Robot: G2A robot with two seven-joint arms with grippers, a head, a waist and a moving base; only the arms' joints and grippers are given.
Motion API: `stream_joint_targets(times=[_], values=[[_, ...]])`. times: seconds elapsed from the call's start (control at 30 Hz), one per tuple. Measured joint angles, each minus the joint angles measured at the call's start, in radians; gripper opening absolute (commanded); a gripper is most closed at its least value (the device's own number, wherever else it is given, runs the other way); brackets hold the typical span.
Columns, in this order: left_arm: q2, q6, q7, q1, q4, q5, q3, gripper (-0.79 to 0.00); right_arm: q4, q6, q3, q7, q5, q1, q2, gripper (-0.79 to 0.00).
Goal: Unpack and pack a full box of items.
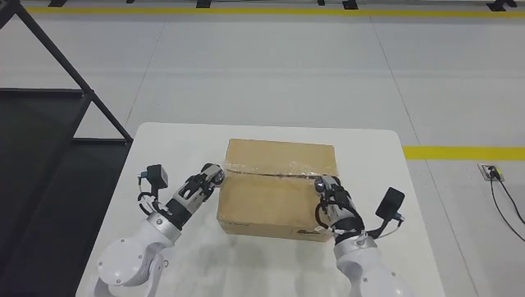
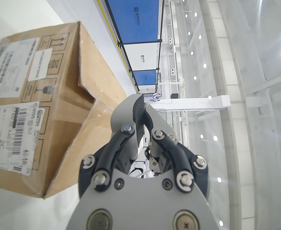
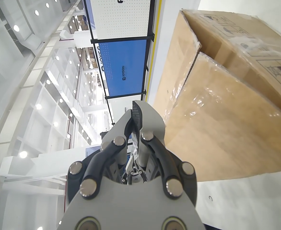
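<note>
Left gripper (image 2: pixel 142 104) and right gripper (image 3: pixel 135 108), both closed empty, flank the taped box (image 1: pixel 279 190) bearing barcode labels (image 2: pixel 13 130).

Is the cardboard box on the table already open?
No, the cardboard box is closed on top, with clear tape lying along its seam.

box (image 1: pixel 279 189) — brown cardboard, flaps closed, clear tape over top seam | upright, mid-table — labels on side
</note>
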Motion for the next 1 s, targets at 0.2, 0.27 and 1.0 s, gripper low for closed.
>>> stream_joint_targets(times=[0.2, 0.27, 1.0], values=[[0.003, 0.020, -0.018, -0.003, 0.003, -0.036, -0.002, -0.785, 0.003, 0.054, 0.005, -0.015, 0.044, 0.022, -0.006, -0.785], [0.005, 0.030, -0.025, -0.003, 0.003, -0.038, -0.005, -0.785, 0.003, 0.079, 0.005, -0.014, 0.043, 0.030, -0.006, -0.785], [0.022, 0.078, -0.057, -0.003, 0.003, -0.093, -0.024, -0.785, -0.014, 0.169, 0.016, 0.016, 0.044, 0.047, -0.008, -0.785]])
